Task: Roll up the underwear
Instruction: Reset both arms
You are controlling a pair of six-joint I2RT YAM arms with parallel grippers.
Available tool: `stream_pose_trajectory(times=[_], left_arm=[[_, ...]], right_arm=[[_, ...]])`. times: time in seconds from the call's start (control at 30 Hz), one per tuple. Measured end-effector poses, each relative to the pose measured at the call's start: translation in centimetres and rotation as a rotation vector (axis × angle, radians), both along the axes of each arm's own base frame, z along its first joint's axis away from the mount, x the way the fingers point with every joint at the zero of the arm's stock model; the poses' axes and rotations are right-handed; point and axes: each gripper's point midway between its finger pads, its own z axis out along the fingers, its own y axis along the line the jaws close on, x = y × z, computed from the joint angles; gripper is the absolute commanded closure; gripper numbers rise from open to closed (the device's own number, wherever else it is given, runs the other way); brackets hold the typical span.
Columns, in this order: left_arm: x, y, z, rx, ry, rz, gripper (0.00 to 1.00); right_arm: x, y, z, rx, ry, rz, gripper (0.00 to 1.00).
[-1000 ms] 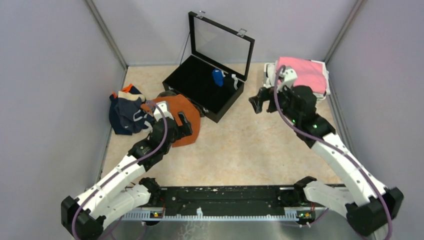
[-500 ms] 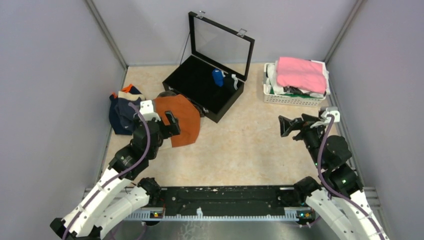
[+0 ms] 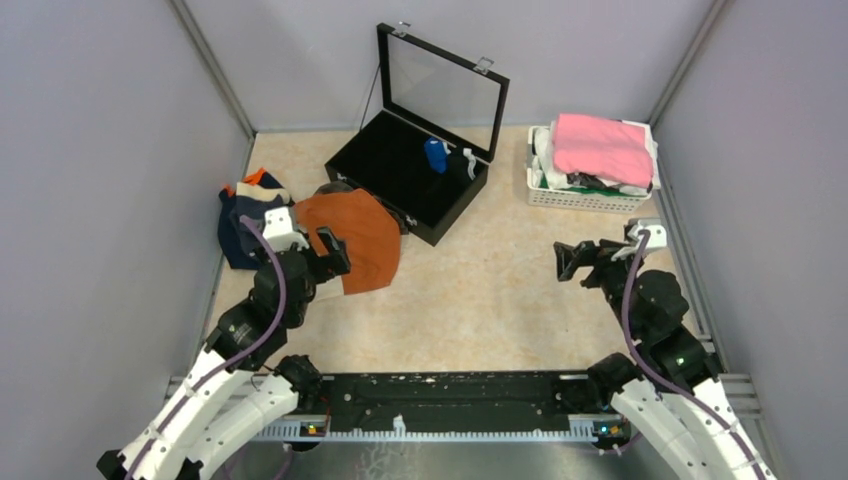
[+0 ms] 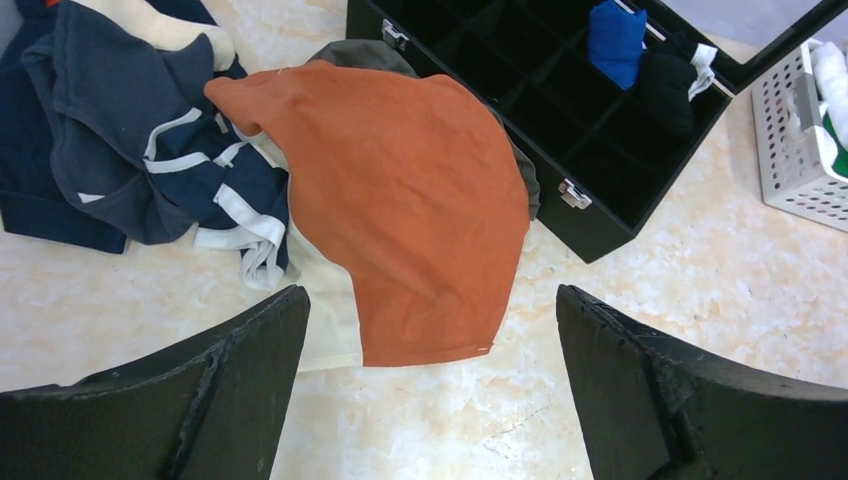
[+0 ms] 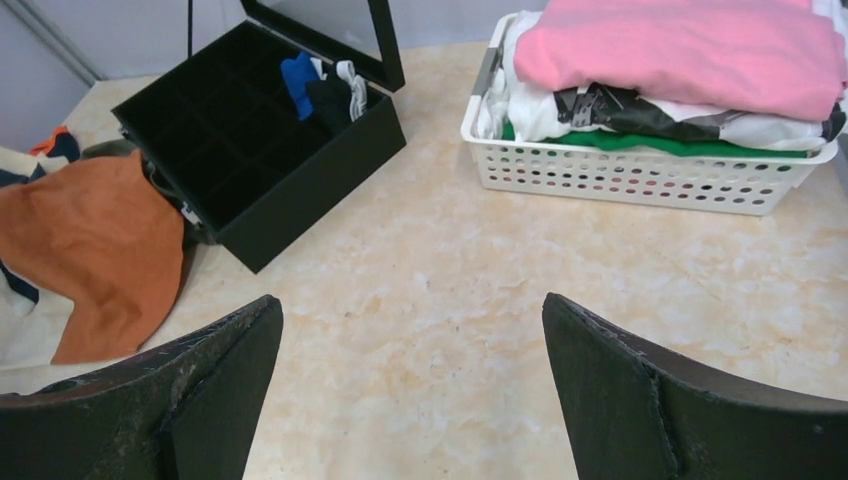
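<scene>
A rust-orange underwear (image 3: 355,235) lies flat on the table left of the black box; it also shows in the left wrist view (image 4: 400,200) and the right wrist view (image 5: 95,245). A navy pair with white trim (image 3: 245,225) (image 4: 150,150) lies in a heap at its left. A rolled blue pair (image 3: 435,153) (image 4: 615,40) and a rolled black pair (image 3: 462,160) (image 4: 668,85) sit in the box. My left gripper (image 3: 330,255) (image 4: 430,310) is open and empty, just near of the orange pair. My right gripper (image 3: 580,258) (image 5: 410,320) is open and empty over bare table.
The black compartment box (image 3: 385,175) (image 5: 290,205) stands open at the back, its glass lid (image 3: 440,85) upright. A white basket (image 3: 585,195) (image 5: 640,170) with a pink folded cloth (image 3: 600,148) (image 5: 690,50) and white items sits at back right. Grey walls close three sides.
My right arm has pulled back from the basket toward the near right and is still moving. My left gripper has risen and shifted a little to the left.
</scene>
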Motion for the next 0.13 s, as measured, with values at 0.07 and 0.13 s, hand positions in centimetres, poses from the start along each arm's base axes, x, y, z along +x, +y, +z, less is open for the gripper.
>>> stream_pose_trajectory(times=[0.07, 0.13], left_arm=[[-0.07, 0.33, 0.15, 0.0, -0.007, 0.014, 0.01], [-0.11, 0.63, 0.13, 0.004, -0.007, 0.029, 0.01]], right_arm=[[-0.03, 0.27, -0.39, -0.003, 0.017, 0.013, 0.01], [-0.11, 0.52, -0.7, -0.006, 0.029, 0.028, 0.01]])
